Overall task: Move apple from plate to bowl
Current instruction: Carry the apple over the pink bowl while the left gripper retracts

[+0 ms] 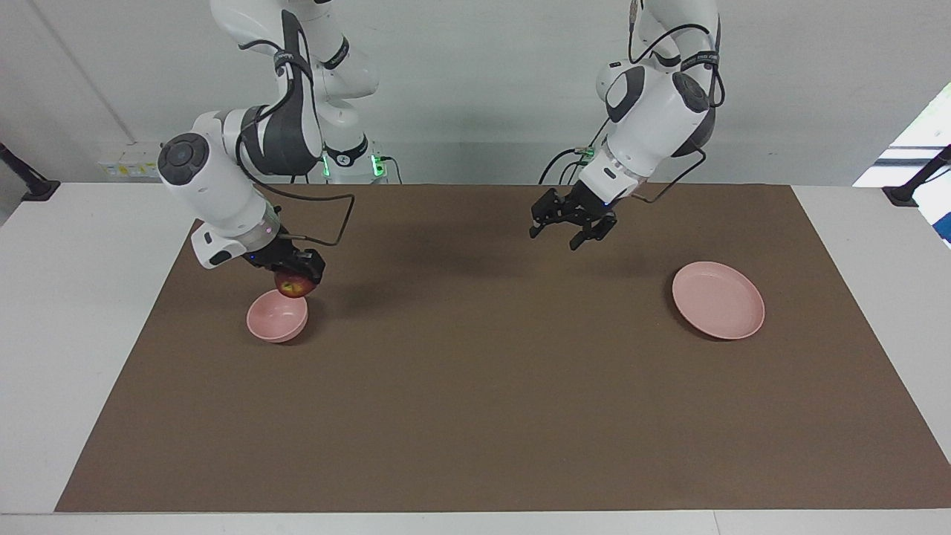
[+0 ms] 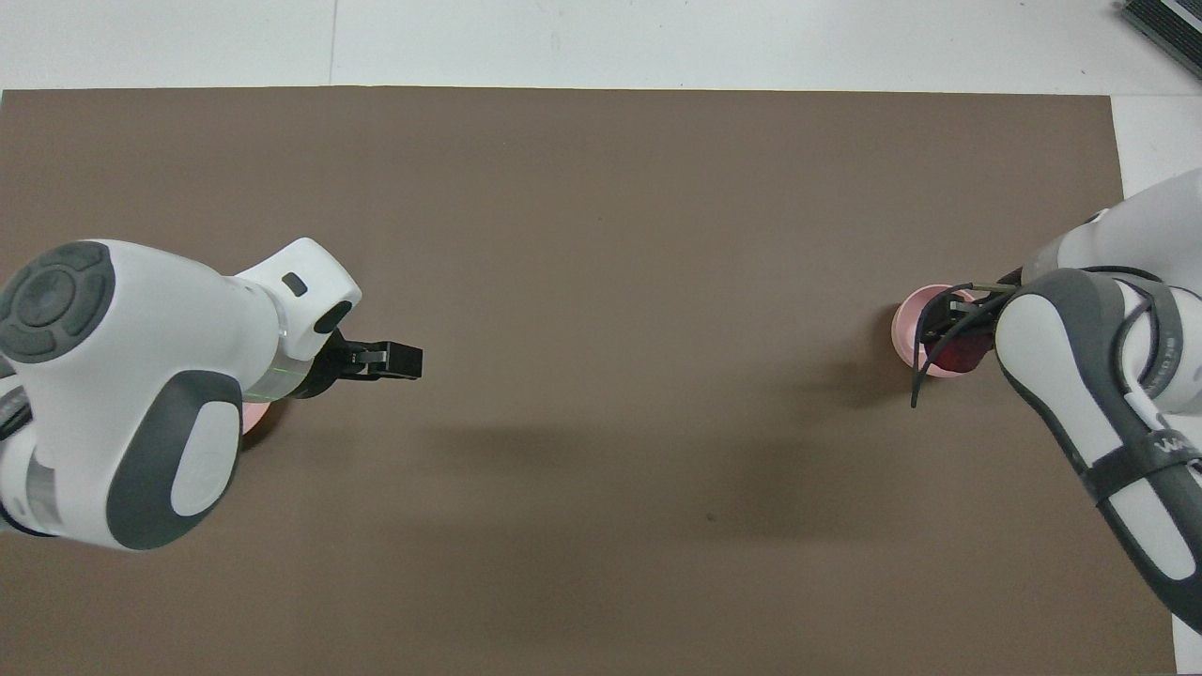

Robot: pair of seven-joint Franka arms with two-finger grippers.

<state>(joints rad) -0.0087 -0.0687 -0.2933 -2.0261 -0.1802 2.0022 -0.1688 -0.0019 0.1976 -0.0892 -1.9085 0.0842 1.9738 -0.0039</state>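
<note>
My right gripper (image 1: pixel 299 276) is shut on the dark red apple (image 1: pixel 293 285) and holds it just above the rim of the small pink bowl (image 1: pixel 276 317), on the bowl's side nearer to the robots. In the overhead view the apple (image 2: pixel 960 355) shows under the right arm, over the bowl (image 2: pixel 907 324). The flat pink plate (image 1: pixel 718 299) lies bare toward the left arm's end of the table. My left gripper (image 1: pixel 568 232) is open and empty, raised over the mat beside the plate, toward the table's middle. In the overhead view the left arm hides most of the plate (image 2: pixel 252 415).
A brown mat (image 1: pixel 475 416) covers most of the white table (image 1: pixel 67 297). Only the bowl and the plate stand on it.
</note>
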